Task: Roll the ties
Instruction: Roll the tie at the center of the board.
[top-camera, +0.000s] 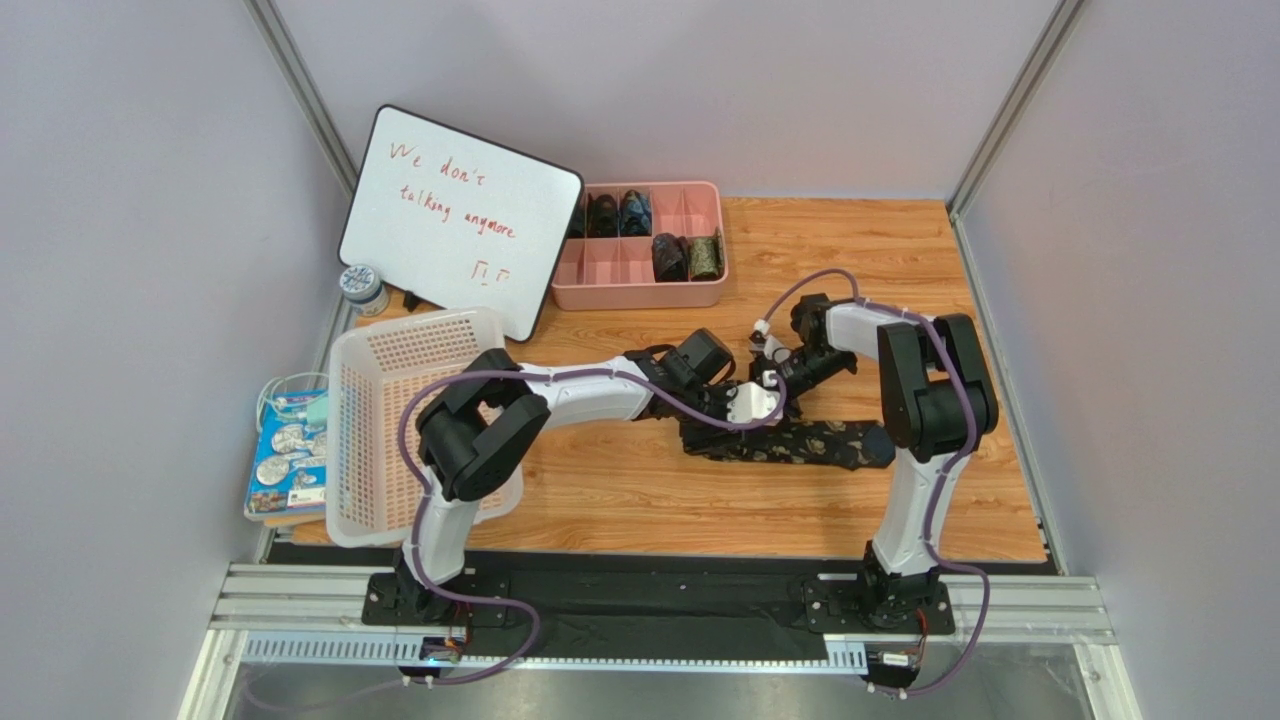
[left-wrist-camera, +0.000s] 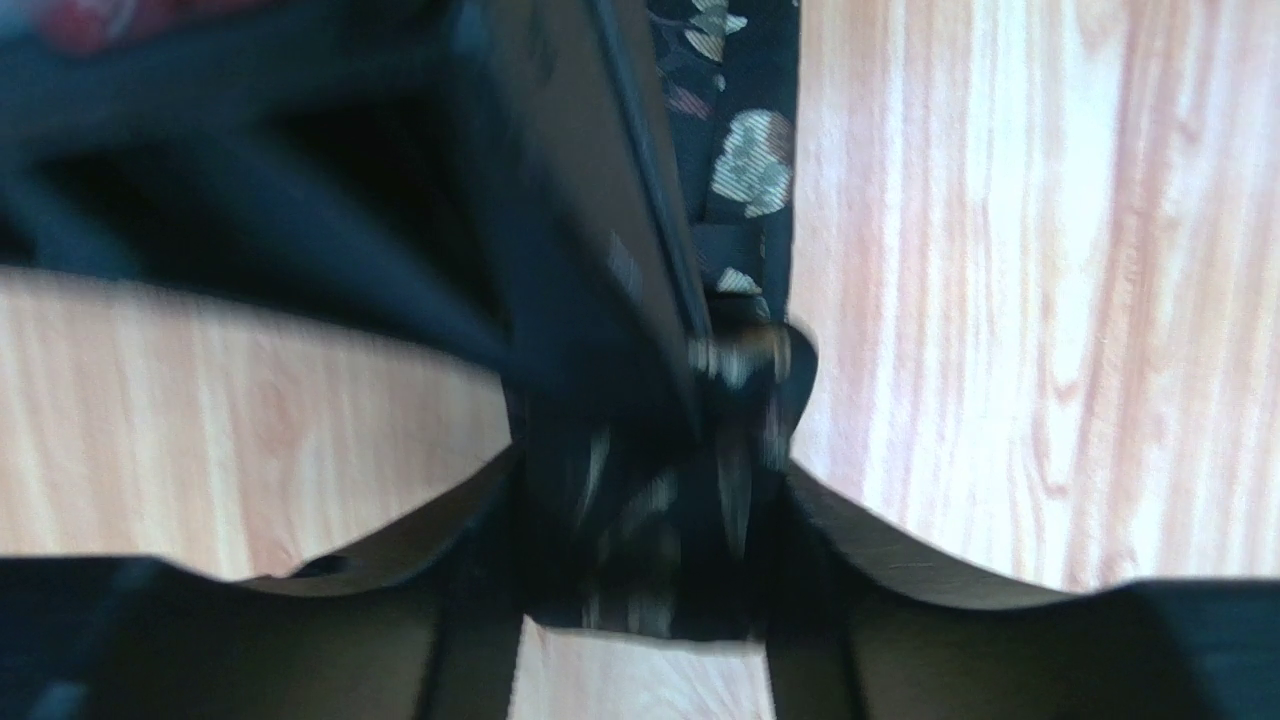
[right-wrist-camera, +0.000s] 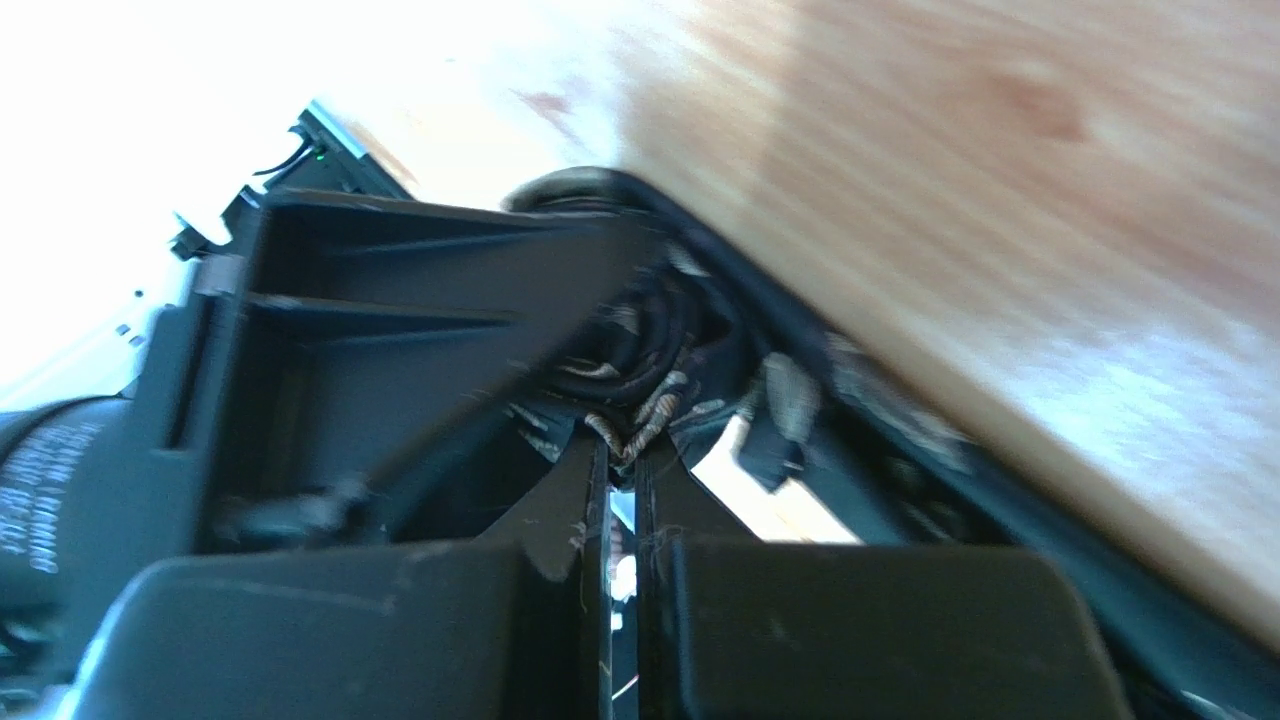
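Wooden table (top-camera: 631, 510), tie (top-camera: 819, 444) central, away from edges

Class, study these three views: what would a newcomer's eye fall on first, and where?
The left arm and right arm meet mid-table over a dark patterned tie. Behind, a whiteboard with red handwriting leans at the back left, beside a pink tray holding rolled ties.
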